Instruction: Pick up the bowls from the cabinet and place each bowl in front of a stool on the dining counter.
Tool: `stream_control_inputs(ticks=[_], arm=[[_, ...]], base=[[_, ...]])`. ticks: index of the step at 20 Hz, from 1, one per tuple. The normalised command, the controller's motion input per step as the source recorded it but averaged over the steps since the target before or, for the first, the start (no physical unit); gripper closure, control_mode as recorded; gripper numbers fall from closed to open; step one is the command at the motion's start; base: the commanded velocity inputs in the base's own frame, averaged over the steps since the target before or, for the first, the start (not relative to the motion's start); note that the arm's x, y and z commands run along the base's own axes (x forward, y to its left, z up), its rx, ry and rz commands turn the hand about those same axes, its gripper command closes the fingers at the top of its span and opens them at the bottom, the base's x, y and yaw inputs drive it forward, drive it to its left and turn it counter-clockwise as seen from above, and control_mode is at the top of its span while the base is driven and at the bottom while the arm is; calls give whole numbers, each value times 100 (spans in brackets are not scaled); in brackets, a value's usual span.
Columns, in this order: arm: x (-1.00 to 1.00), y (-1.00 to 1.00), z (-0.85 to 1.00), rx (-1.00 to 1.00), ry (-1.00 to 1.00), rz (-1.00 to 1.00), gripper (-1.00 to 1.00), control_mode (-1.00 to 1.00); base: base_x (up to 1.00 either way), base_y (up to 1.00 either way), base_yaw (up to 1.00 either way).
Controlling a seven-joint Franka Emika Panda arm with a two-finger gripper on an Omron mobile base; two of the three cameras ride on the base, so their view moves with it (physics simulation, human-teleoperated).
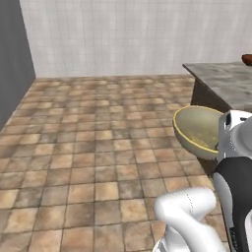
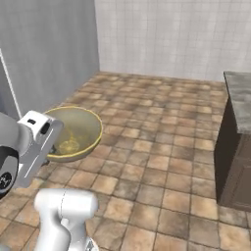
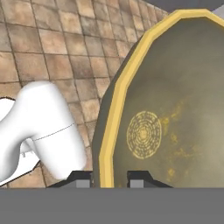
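- The floor [image 1: 98, 147] of brown and tan tiles spreads across both base views, running back to a pale tiled wall [image 1: 123, 34], with a flat grey wall [image 2: 49, 54] on the left side.
- The dining counter [image 1: 226, 81], its top grey-beige marbled stone over a dark brown base, stands at the right edge of the left base view; in the right base view its corner also sits at the right edge.
- The white arm [image 1: 189, 216] rises from the bottom of both base views and bends up to the hand.
- The pale olive-beige bowl [image 1: 197, 130] with a yellowish rim is held in the air above the floor, tilted only a little so its hollow faces mostly up; in the left base view it sits just before the counter's dark base, below the stone top.
- The hand [image 3: 109, 179] is closed narrowly on the bowl's rim: in the hand view one dark fingertip sits on each side of the yellow edge.
- A small reddish-brown thing [image 1: 247, 59] lies on the counter at the far right edge, too cropped to identify.
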Motion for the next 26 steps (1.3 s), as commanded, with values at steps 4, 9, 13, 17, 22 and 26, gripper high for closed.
stream_control_inputs(ticks=[4,9,13,17,22,26], arm=[[0,0,0,0,0,0,100,100],[0,0,0,0,0,0,100,100],[0,0,0,0,0,0,100,100],[0,0,0,0,0,0,100,100],[0,0,0,0,0,0,100,100],[0,0,0,0,0,0,100,100]], base=[[99,-54,-42],[100,-45,-25],[100,-9,-17],[100,5,-17],[100,49,-26],[100,38,-21]])
